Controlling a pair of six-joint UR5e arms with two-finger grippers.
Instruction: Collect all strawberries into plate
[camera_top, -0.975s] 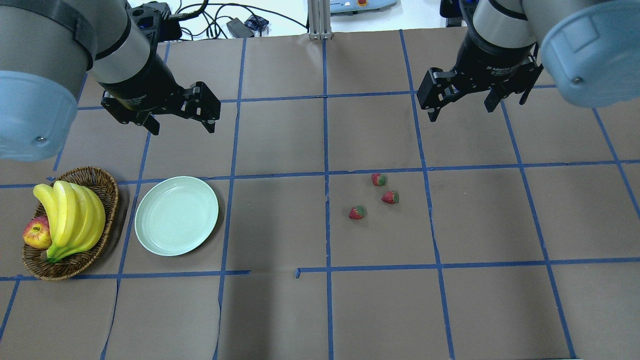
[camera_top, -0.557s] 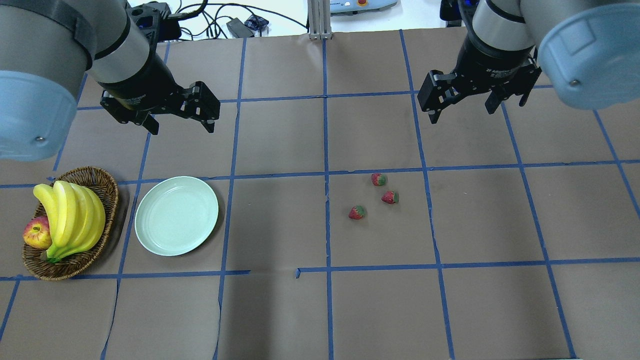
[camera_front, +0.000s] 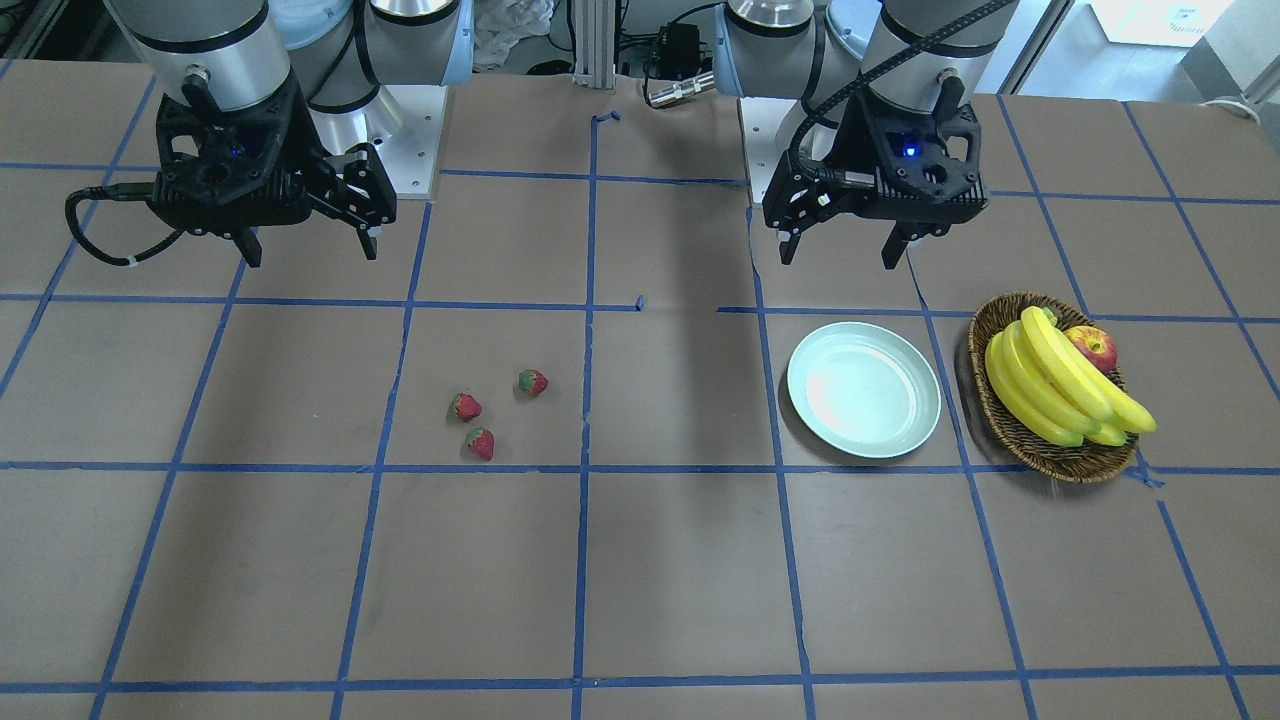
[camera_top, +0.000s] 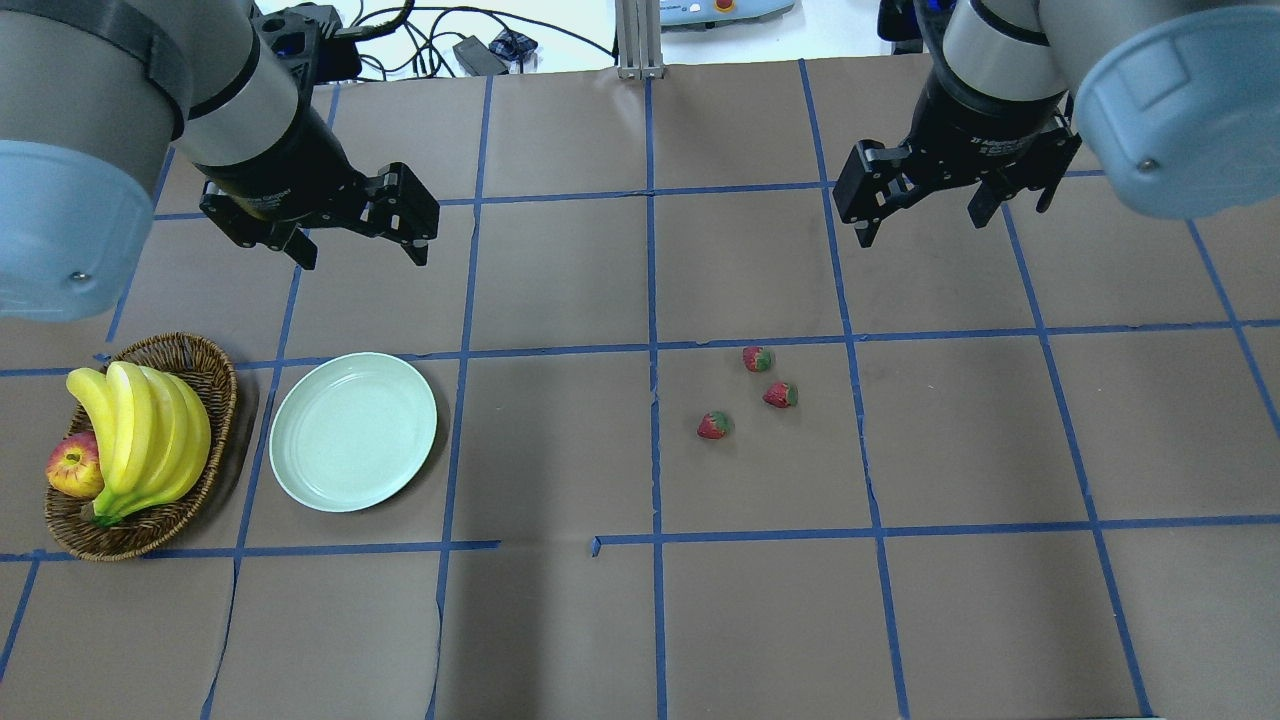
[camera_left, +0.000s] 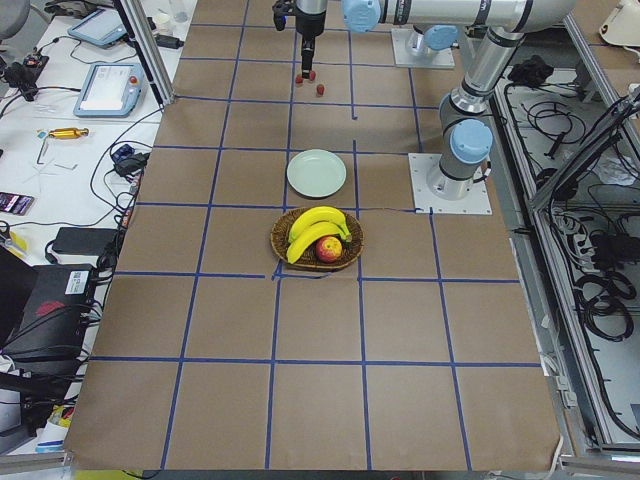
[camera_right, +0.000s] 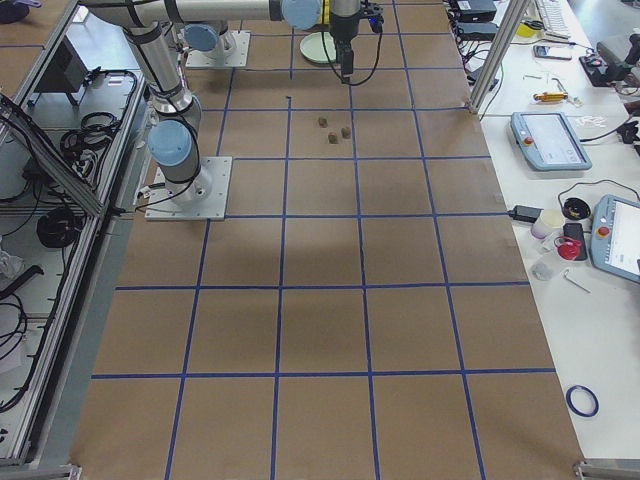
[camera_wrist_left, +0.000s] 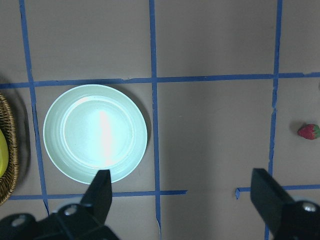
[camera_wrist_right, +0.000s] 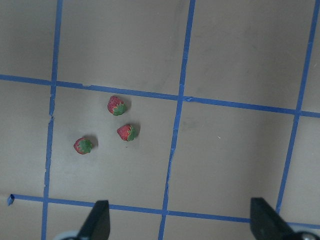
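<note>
Both sets of fingers are spread wide and gripping nothing, hanging above the bench (camera_top: 560, 620). Right fingers (camera_top: 865, 228) first: jaws apart, well clear of the surface, and the three strawberries (camera_top: 758, 358) lie loose on the bench below them, off to the side facing the left arm. From the right wrist view the berries (camera_wrist_right: 127, 132) sit in a tight little triangle, close together but not touching, nearer one fingertip than the other, none between the tips.

Over to the left fingers (camera_top: 418, 240): also apart, also empty. The plate (camera_top: 353, 431) sits on the bench beneath them, bare, with no fruit on it. In the left wrist view one fingertip overlaps the plate's near rim, while a single strawberry shows far out beyond the other finger. Further out past the plate, away from the right fingers, stands the basket (camera_top: 215, 360) with bananas (camera_top: 140, 425) and an apple (camera_top: 72, 468). Strawberries and plate are well apart.
</note>
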